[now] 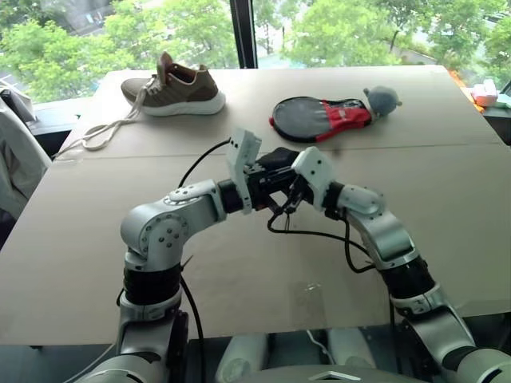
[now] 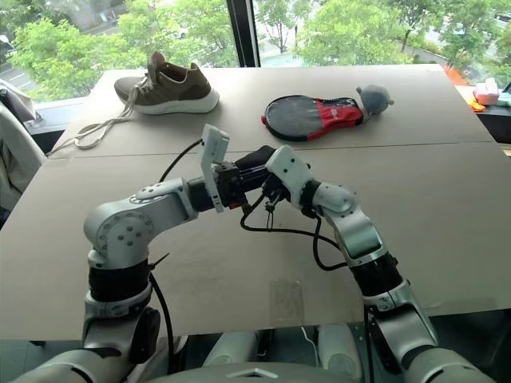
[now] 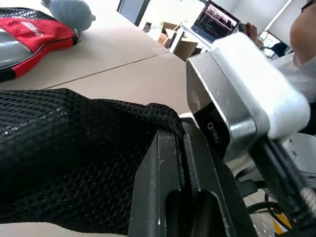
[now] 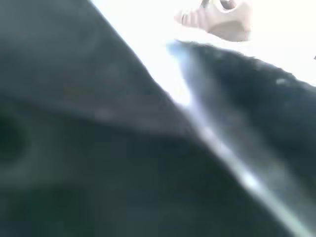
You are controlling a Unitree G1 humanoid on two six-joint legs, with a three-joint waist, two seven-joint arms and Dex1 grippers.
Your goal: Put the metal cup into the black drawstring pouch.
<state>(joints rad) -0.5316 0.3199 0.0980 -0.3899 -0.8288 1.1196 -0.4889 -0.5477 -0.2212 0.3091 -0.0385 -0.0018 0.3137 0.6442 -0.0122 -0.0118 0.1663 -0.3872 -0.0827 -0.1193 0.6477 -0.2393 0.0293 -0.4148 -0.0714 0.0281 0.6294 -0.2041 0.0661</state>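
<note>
The black drawstring pouch (image 1: 277,158) hangs above the middle of the table, between my two hands. In the left wrist view its black mesh fabric (image 3: 74,148) is pinched between the fingers of my left gripper (image 3: 183,143), which is shut on its edge. My left gripper (image 1: 266,187) reaches in from the left. Coming from the right, my right gripper (image 1: 293,193) presses against the same pouch, and its wrist view is dark fabric up close. The metal cup is hidden.
A brown shoe (image 1: 176,88) with long loose laces lies at the far left of the table (image 1: 447,207). A black-and-red paddle case (image 1: 319,118) and a grey plush ball (image 1: 382,98) lie at the far right. A person (image 3: 303,29) sits by a laptop (image 3: 217,19) beyond.
</note>
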